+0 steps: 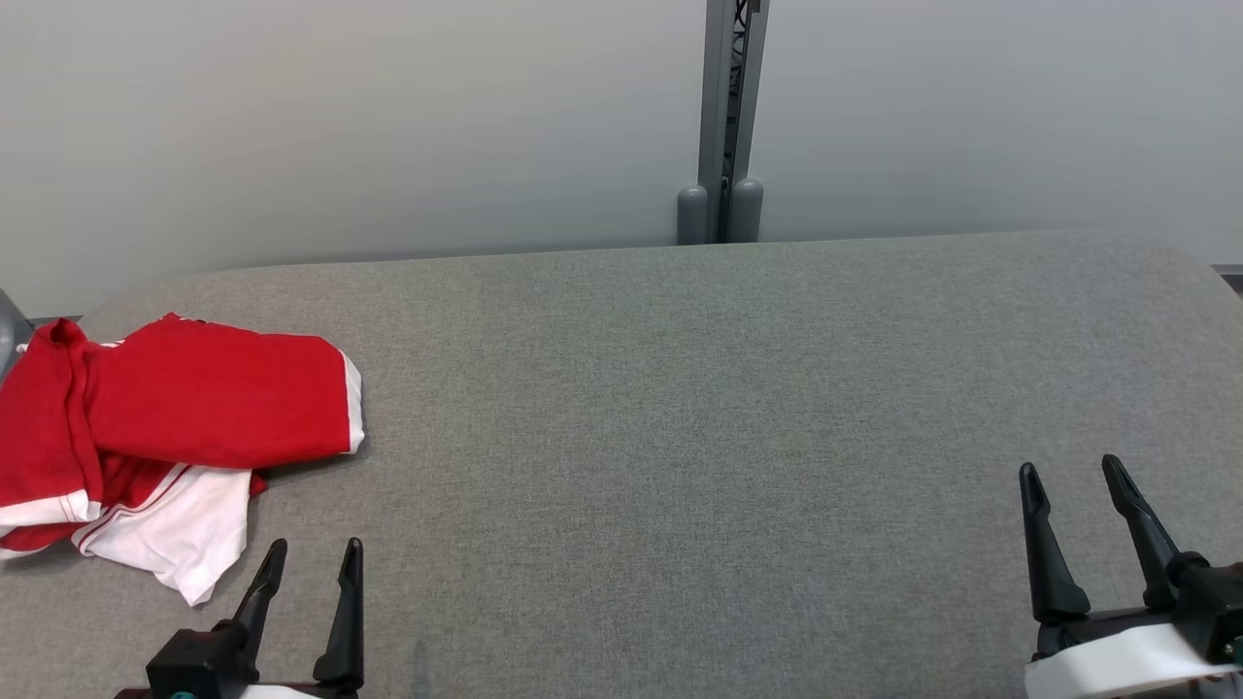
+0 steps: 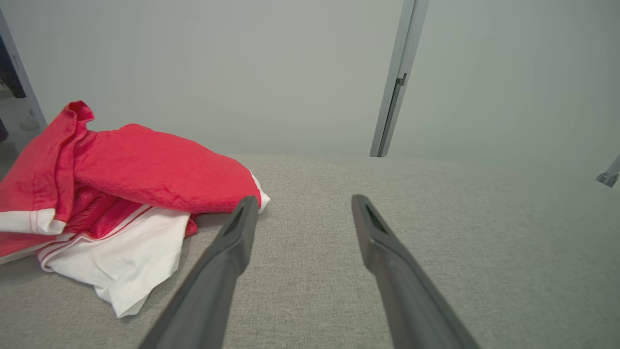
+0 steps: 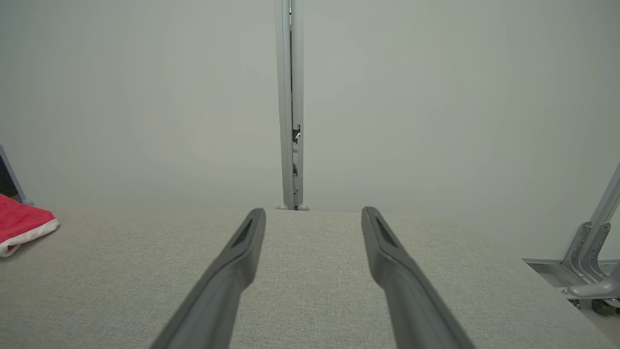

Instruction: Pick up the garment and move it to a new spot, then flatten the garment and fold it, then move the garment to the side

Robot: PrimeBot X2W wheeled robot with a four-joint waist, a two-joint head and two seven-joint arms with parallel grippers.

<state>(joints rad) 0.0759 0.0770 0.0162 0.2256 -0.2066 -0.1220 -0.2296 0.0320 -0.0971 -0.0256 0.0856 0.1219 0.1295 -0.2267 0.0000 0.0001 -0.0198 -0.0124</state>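
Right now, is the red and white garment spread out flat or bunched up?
Bunched up: the garment lies in a loose heap at the left of the table, red layers lapped over a white part.

Found the garment [image 1: 204, 398], red cloth with white trim and white panels, bunched in a loose unfolded heap at the far left of the grey cloth-covered table [image 1: 680, 437], close to its left edge. Saw a broad red fold draped across the top, ending on the right in a white band, with a rumpled red ridge standing up at the left. Noted a white part edged with thin red stripes spilling from under the heap toward the near side, flat on the cloth.
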